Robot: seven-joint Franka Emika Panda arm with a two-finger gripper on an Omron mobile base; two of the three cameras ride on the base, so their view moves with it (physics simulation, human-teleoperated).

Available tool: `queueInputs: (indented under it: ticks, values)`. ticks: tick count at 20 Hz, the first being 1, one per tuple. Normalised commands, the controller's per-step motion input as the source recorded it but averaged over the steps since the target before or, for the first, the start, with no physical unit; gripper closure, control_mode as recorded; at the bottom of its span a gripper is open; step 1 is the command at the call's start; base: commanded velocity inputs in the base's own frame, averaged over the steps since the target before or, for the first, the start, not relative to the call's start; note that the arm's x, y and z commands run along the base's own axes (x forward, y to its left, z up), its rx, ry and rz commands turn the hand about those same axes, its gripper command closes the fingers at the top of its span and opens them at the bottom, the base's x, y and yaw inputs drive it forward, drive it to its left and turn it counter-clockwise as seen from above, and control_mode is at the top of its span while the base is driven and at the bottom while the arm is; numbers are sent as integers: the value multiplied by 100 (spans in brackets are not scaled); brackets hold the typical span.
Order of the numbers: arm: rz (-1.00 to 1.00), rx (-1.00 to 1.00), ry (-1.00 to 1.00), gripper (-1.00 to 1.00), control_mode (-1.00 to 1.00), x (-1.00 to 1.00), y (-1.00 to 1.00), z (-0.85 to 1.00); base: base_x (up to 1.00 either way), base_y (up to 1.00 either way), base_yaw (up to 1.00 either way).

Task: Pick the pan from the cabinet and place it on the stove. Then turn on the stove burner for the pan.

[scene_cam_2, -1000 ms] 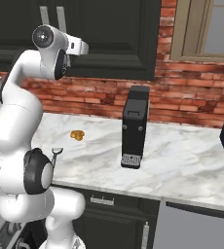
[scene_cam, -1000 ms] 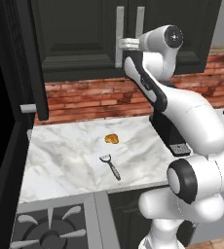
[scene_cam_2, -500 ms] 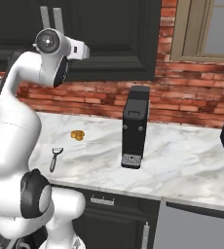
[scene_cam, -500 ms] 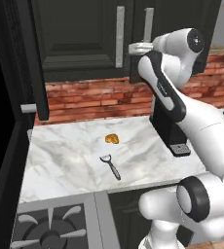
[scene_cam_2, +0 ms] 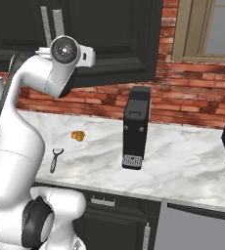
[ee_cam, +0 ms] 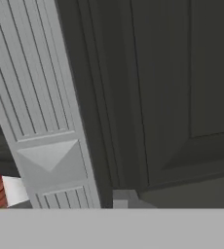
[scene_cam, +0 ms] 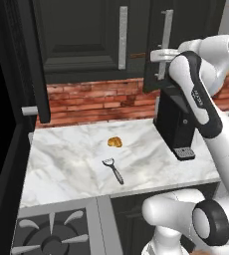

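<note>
1. Gripping the cabinet point(scene_cam: 86, 40) door's silver bar handle point(scene_cam: 165, 42), your gripper point(scene_cam: 156, 56) has its jaws nearly closed on it.
2. You cannot yet see the pan; it is presumably inside.
3. Expect rigid, fairly heavy metal; take its thin handle near the bowl.
4. Carry it to the stove point(scene_cam: 52, 234).

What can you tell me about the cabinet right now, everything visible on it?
The cabinet is a dark black-green wall unit above the brick backsplash, with panelled doors and long vertical silver bar handles. The right door stands slightly ajar, swung out from the front. The claw sits at that door's handle, shut on it.
</note>
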Motion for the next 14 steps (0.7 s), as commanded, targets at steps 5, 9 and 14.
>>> queueInputs:
  ticks: [5,9,14]
  values:
    - [15,5,-2,100,-100,-48,-74,0,0,0,0]
    - [16,7,-1,100,-100,-48,-75,0,0,0,0]
    - [14,6,-2,-100,-100,-46,-75,0,0,0,0]
